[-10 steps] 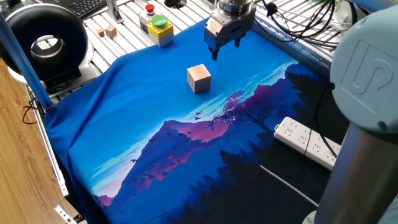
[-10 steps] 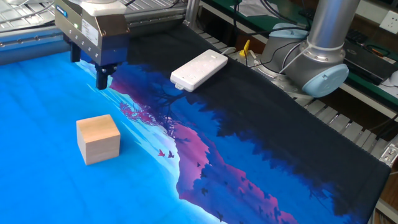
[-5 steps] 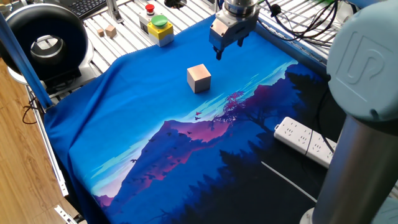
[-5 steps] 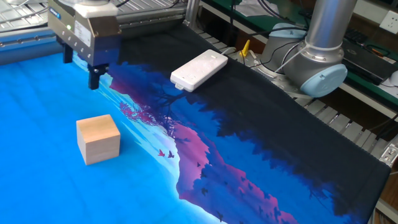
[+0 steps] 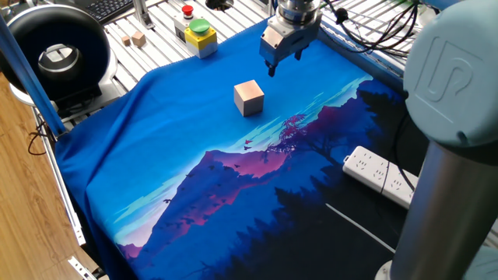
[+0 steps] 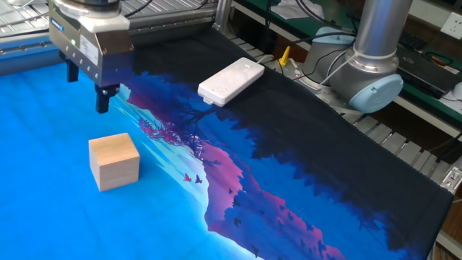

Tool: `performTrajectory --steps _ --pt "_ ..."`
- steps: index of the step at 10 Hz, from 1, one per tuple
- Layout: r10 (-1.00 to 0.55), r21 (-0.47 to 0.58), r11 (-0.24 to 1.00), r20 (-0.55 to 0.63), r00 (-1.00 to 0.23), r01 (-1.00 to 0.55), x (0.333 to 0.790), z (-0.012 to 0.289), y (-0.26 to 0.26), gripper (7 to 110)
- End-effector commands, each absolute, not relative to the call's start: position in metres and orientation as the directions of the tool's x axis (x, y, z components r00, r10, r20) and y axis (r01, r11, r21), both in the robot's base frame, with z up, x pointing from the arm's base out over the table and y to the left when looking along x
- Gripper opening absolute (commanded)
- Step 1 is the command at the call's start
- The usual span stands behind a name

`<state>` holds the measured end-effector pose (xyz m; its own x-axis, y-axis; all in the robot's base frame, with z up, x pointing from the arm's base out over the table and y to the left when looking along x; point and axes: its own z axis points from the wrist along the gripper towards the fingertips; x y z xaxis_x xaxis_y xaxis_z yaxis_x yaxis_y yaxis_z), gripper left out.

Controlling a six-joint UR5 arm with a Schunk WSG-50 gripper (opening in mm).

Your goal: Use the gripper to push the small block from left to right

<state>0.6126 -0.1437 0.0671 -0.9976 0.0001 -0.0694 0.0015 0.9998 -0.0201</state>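
A robot arm works over a table draped with a blue and purple mountain-landscape cloth [image 5: 194, 194]. The small block [image 5: 249, 98], a plain pale wooden cube, sits flat on the bright blue part of the cloth, roughly central toward the far side in one fixed view and at the lower left in the other fixed view. The gripper [image 5: 282, 65], a dark two-pronged claw on a silver wrist, hangs above the cloth beyond the block, near it but not touching, with clear air between its prongs and the cube. Its fingers appear set apart with nothing between them, though from these angles the width of the gap is hard to judge. A white power strip [image 6: 231, 80] lies on the dark part of the cloth, well away from the block. Off the cloth, a yellow box with a green button [image 5: 200, 34] and two tiny wooden cubes [image 5: 138, 37] rest on the metal tabletop. Judging by this layout, the task is in its approach step: the block looks untouched and no push has begun. The next move calls for lowering the claw close to the cloth beside the block's left face, then sweeping steadily rightward, keeping contact centred so the cube slides rather than spins away.
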Motion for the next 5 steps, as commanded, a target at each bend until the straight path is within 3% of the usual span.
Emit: performTrajectory --steps 1,5 --pt "0.007 -0.012 1.0 -0.081 -0.997 0.008 0.621 0.057 -0.14 7" --pt "0.001 -0.008 1.0 -0.095 -0.996 0.001 0.628 0.046 -0.14 7"
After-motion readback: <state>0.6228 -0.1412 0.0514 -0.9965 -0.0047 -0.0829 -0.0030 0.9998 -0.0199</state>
